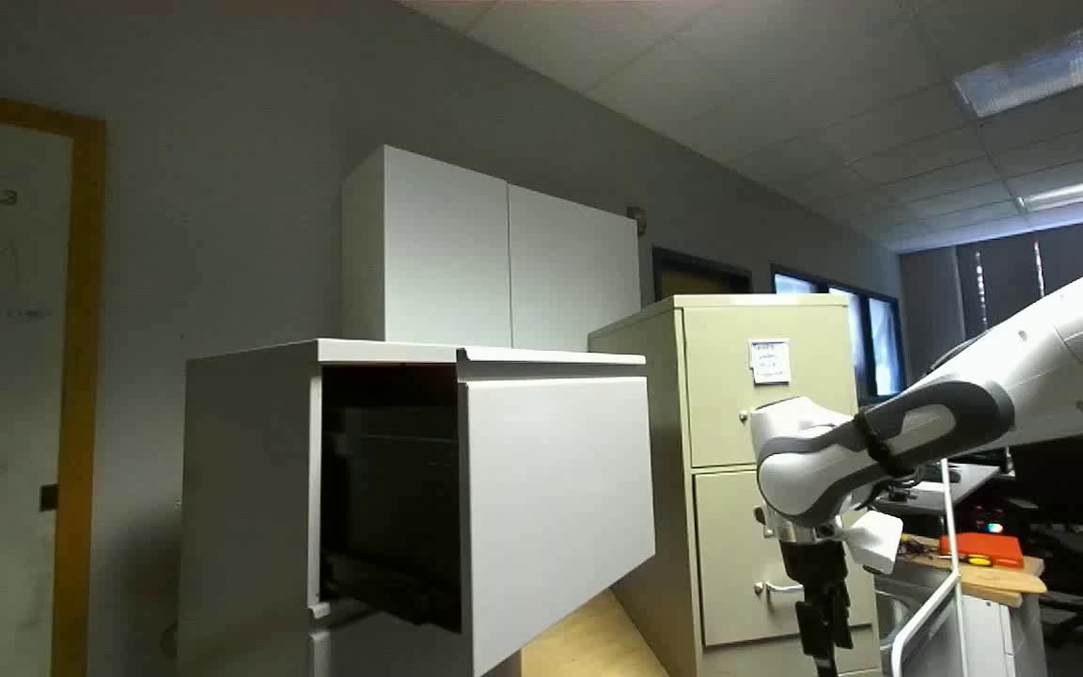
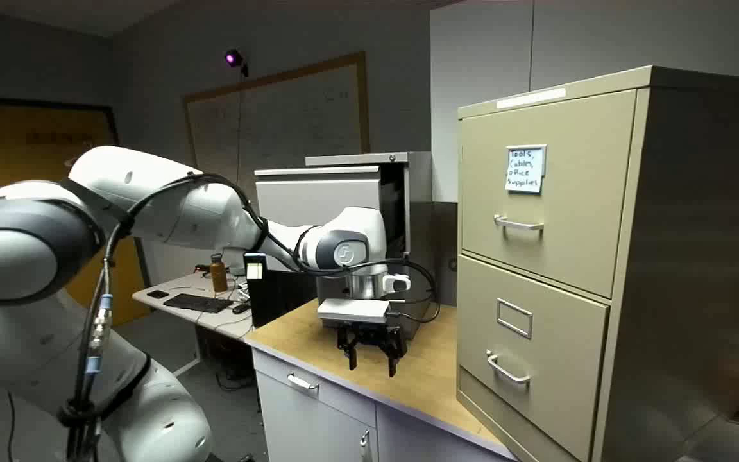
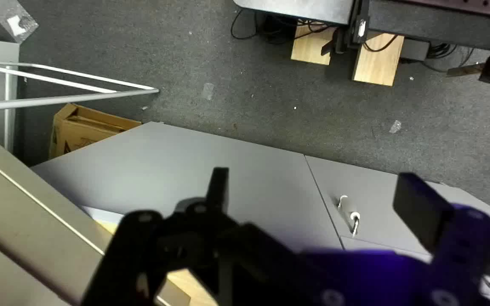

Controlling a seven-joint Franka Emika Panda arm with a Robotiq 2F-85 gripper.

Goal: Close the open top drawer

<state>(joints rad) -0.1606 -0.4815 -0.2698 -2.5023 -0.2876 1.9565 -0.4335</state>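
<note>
While the top drawer [image 1: 560, 508] stood well out of the pale grey cabinet [image 1: 245, 508], the step in hand, judging by the task, was to set up a push rather than a grasp. Your tool [image 2: 373, 369], seen in an exterior view below the right end of the drawer's front, had its fingers [image 3: 217, 187] spread, with nothing between them. In an exterior view a plain gap separated the arm [image 1: 1059, 367] from the drawer's flat face, so you were not yet in contact. Whether the tool was over the bench [image 2: 433, 385] or just short of it was hard to tell.

For a good push, you probably wanted the fingers brought together first, to meet the face as one blunt end. The approach seemed to call for lifting the tool and swinging it left, well away from the beige filing cabinet [image 2: 575, 269] on the right, then squaring up to the middle of the face. Off-centre pressure risked racking the drawer, and pressing too high risked shifting the cabinet. A slow, straight shove along the drawer's own line of travel, eased near the end, suited the job. The wrist view, mostly floor [image 3: 249, 97] and bench fronts, gave you little help, so the exterior views were the ones to steer by.
</note>
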